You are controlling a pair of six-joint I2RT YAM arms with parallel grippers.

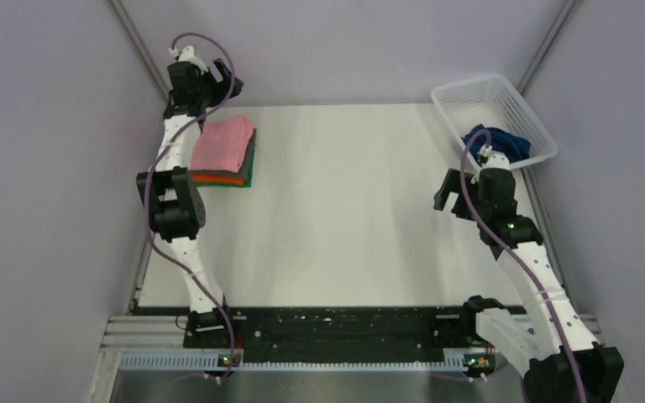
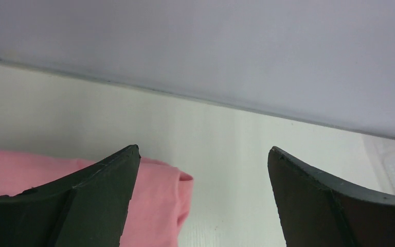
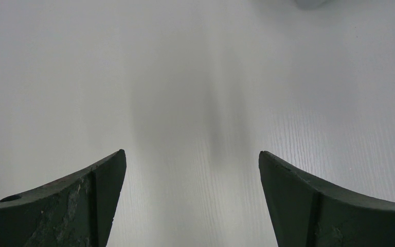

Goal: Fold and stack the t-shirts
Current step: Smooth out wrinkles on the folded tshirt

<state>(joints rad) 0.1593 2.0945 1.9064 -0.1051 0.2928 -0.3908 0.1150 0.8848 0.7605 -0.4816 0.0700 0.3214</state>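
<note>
Fingers of the left hand (image 2: pixel 203 149) and right hand (image 3: pixel 191 153) stand spread, gripping nothing. Pink t-shirt (image 1: pixel 223 143), folded flat, tops orange t-shirt (image 1: pixel 217 178) and green t-shirt (image 1: pixel 249 170), far left on the table (image 1: pixel 344 218). Navy t-shirt (image 1: pixel 504 143) lies crumpled in the far-right basket (image 1: pixel 470 91).

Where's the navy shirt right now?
Top view: the navy blue t-shirt lies bunched in the white basket at the far right corner of the table.
</note>
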